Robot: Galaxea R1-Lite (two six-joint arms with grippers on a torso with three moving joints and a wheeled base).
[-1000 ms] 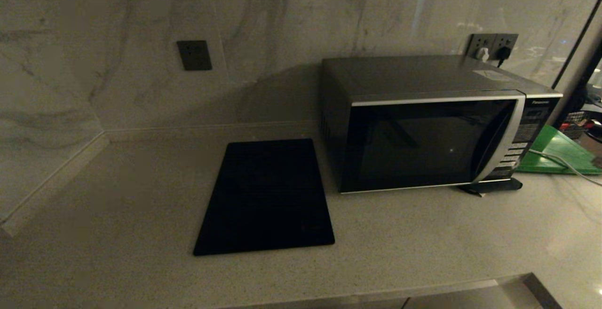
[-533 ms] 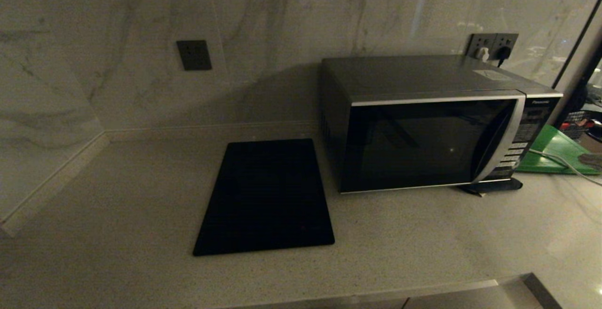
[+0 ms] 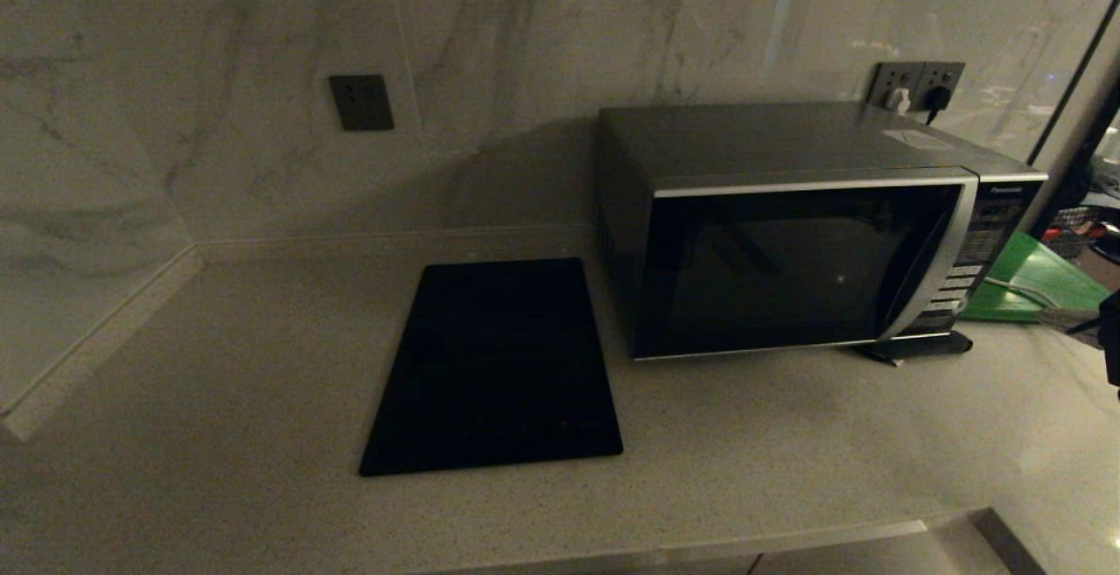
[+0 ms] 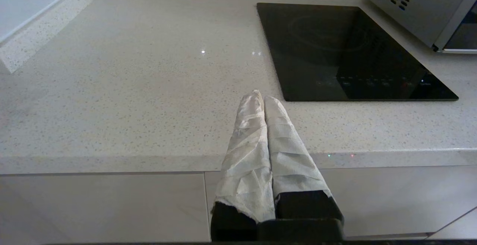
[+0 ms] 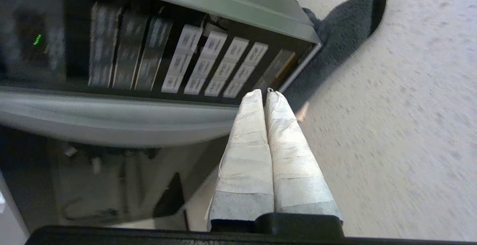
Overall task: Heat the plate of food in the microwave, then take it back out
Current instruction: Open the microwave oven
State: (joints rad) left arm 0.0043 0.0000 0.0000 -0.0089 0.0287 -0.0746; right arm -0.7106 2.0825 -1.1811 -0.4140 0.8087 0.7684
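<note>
- The microwave [image 3: 805, 225] stands at the back right of the table [image 3: 219, 365], its dark glass door shut, its curved silver handle band [image 3: 941, 260] running down beside the button panel [image 3: 971, 269].
- No plate of food shows in any view; if it sits behind the dark door glass, that cannot be told.
- A flat black cooktop slab [image 3: 494, 369] lies on the table just left of the microwave, close to it but apart.
- A dark folded cloth [image 3: 919, 347] pokes out from under the microwave's front right corner.
- A green board [image 3: 1032, 282] lies right of the microwave toward the table's right edge, with a pale cable [image 3: 1019, 288] across it.
- Wall sockets [image 3: 914, 85] with plugs sit behind the microwave; a lone dark outlet plate [image 3: 361, 102] is on the wall behind the cooktop.
- The right claw [image 5: 264, 94] has its wrapped fingers pressed together, empty, its tips in front of the lower end of the button panel, near the cloth.
- The left claw [image 4: 261, 97] is closed and empty too, parked over the table's front edge, near the cooktop's front left corner.
- Compared with a second ago, a dark part of the right arm [image 3: 1109, 343] has entered the head view at the right edge, now covering the near end of the green board; everything on the table lies as it did.
</note>
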